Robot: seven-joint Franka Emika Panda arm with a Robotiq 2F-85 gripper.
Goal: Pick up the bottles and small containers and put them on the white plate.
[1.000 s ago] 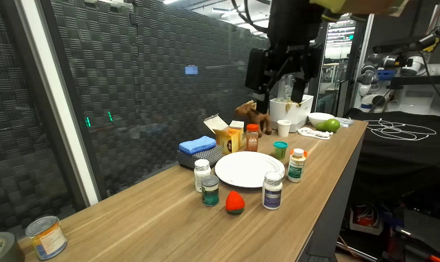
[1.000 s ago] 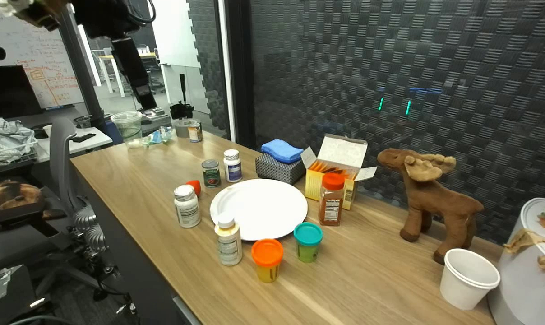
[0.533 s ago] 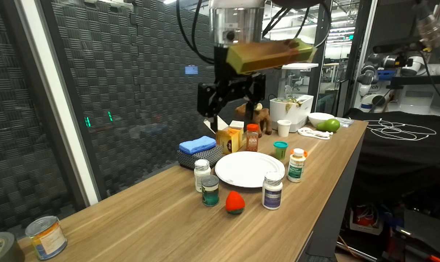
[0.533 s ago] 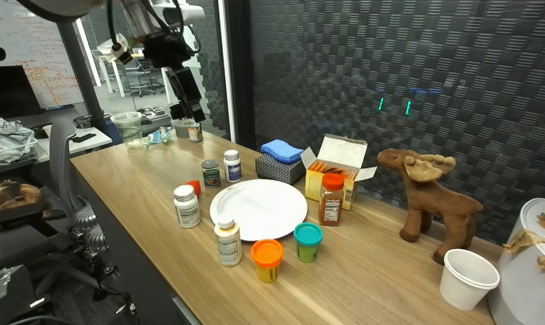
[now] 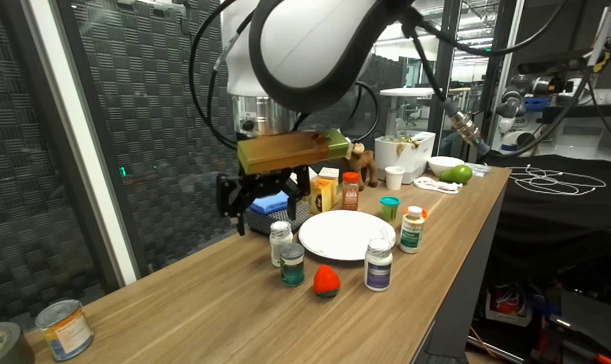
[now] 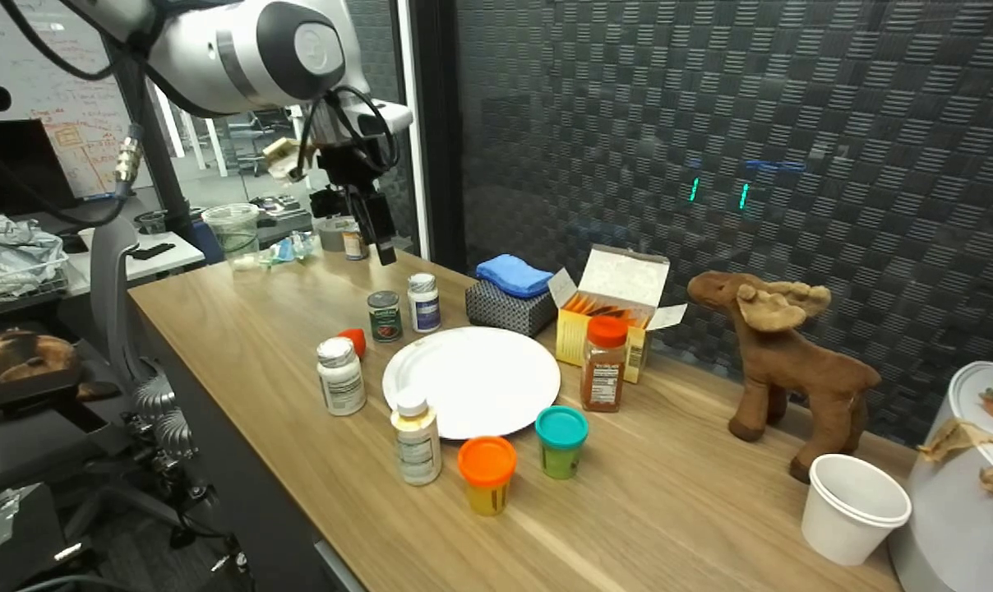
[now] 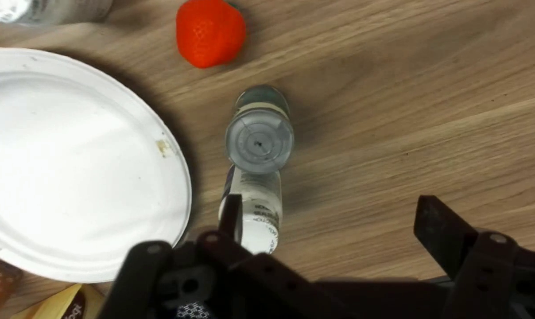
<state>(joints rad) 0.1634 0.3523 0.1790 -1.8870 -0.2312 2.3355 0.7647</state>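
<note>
Fingers (image 7: 442, 235) wide apart, your gripper (image 7: 329, 217) hangs above the table (image 7: 405, 110) — near a white bottle (image 7: 263, 199) and a small can (image 7: 259, 139), which stand upright beside the white plate (image 7: 68, 173).

Plate (image 7: 79, 173) cropped in wrist view, bottle (image 7: 261, 201) partly hidden

The white arm (image 5: 310, 43) has black bands (image 5: 305, 99), looping black cables (image 5: 192, 71) and black, screw-dotted fingers (image 7: 444, 237).
</note>
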